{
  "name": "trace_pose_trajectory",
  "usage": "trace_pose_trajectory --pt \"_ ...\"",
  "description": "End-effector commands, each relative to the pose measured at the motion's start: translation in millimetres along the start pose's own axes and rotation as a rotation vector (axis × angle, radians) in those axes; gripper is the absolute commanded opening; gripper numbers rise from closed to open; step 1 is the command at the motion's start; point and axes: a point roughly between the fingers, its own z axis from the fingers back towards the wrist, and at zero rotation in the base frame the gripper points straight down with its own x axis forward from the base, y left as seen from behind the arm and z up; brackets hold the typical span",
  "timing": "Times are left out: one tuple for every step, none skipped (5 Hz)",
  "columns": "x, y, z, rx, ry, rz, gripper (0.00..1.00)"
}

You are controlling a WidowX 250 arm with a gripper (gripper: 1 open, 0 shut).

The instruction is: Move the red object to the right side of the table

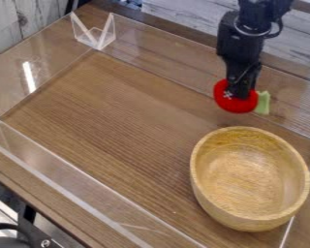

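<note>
The red object, a small rounded toy with a green leafy tip at its right, sits at the far right of the table, just behind the wooden bowl. My black gripper comes straight down onto it from above, shut on its top. The fingertips are partly hidden against the toy. Whether the toy rests on the wood or hangs just above it I cannot tell.
A round light wooden bowl stands at the front right, close below the toy. Low clear acrylic walls edge the tabletop. A clear folded stand sits at the back left corner.
</note>
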Motion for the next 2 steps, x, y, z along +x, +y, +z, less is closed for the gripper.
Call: trace_pose_trajectory --pt "7.0 -8.1 9.2 -0.065 -0.017 0.069 0.0" --pt "8.9 -7.9 6.9 -0.073 -0.039 0.125 0.0"
